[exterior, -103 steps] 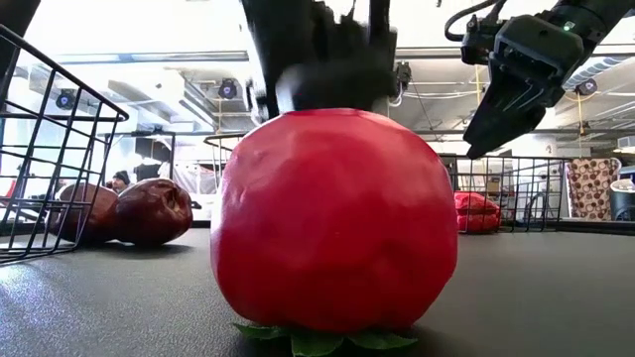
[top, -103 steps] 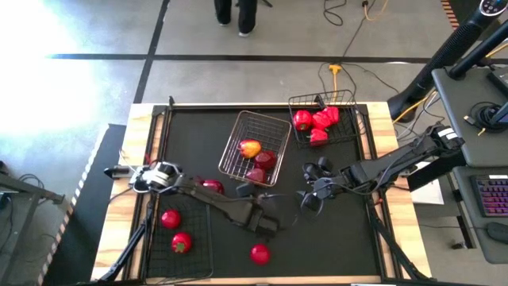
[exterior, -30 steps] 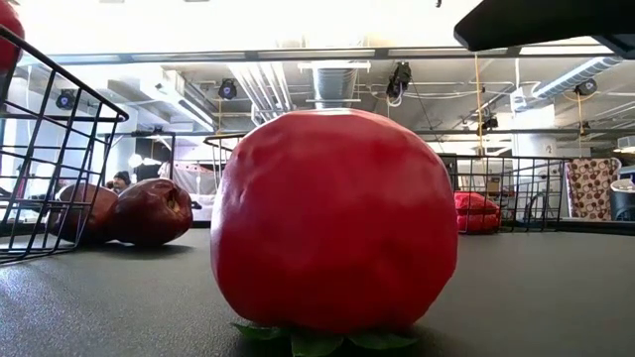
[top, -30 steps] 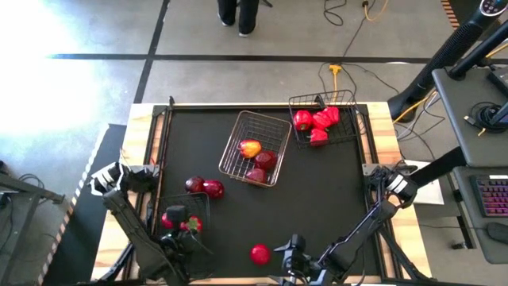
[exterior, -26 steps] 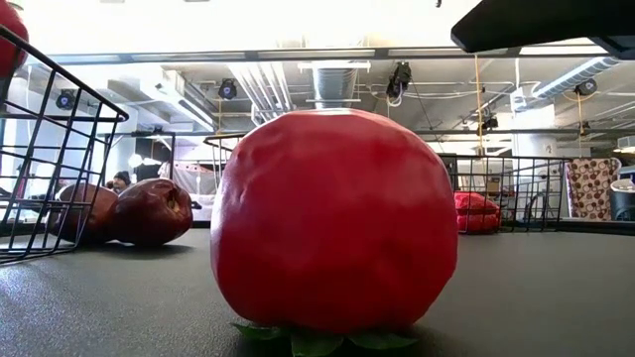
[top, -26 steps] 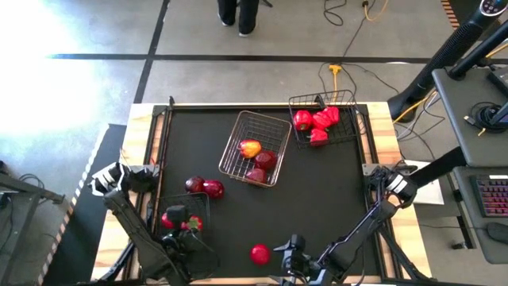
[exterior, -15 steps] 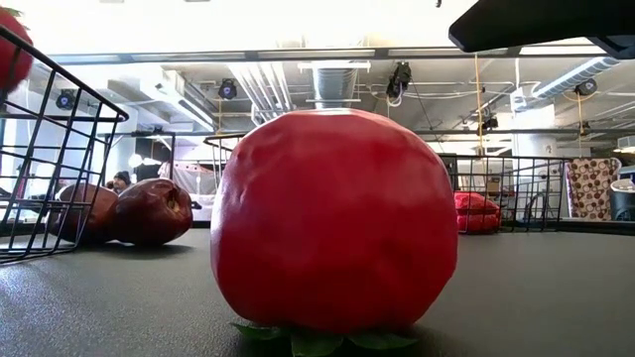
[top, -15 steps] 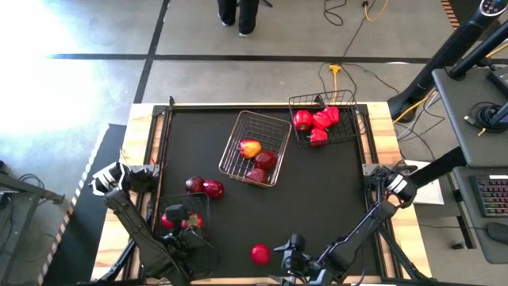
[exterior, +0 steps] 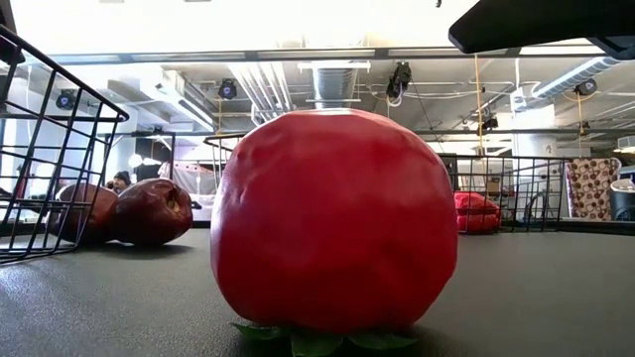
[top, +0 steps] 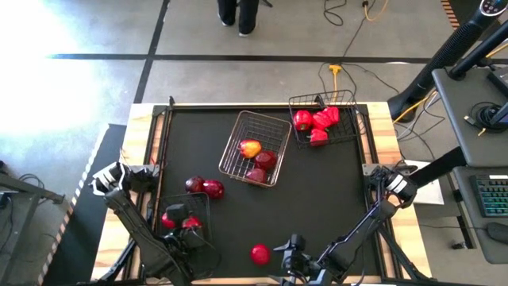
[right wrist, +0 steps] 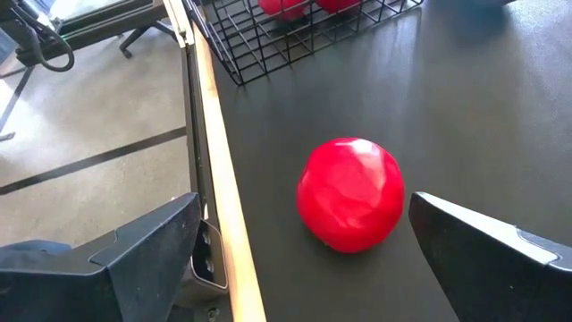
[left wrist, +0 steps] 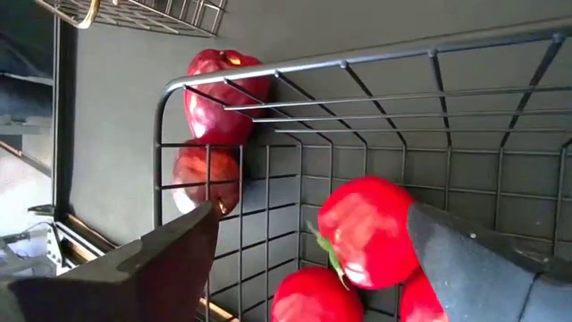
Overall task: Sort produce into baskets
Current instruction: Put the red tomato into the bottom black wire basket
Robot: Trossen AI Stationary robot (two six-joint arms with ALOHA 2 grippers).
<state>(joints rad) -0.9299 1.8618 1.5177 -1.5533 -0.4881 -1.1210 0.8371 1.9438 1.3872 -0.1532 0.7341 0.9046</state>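
High view
Table: black mat (top: 333, 199) on a wooden frame, both arms reaching along the near edge.
Left gripper (top: 181, 225): over the black wire basket at the near left (top: 200, 202), with red tomatoes (top: 193, 223) showing beside it inside the basket.
Right gripper (top: 287, 253): at the near edge, just beside the loose tomato (top: 259, 254) that lies on the mat.
Silvery basket (top: 270, 121): mid-table, tilted; it holds the yellow-red apple (top: 250, 148) and two dark red apples (top: 265, 160).
Far black basket (top: 349, 137): at the far right, holding red bell peppers (top: 321, 121).
Loose apples (top: 204, 187): two dark red ones on the mat, between the silvery basket and the near left basket.

Low view
Loose tomato (exterior: 334, 220): fills the middle, resting stem-down on green leaves.
Loose apples (exterior: 149, 211): behind it to the left, beside basket wire.

Left wrist view
Left gripper (left wrist: 322, 259): fingers spread apart, gripping nothing; a tomato (left wrist: 366, 231) lies between them in the basket, more red produce below it.
Apples (left wrist: 219, 107): outside the basket wall, touching each other.

Right wrist view
Right gripper (right wrist: 308, 259): fingers wide apart and empty, the loose tomato (right wrist: 350, 193) on the mat between and ahead of them.
Basket corner (right wrist: 268, 45): beyond the tomato, red produce inside.
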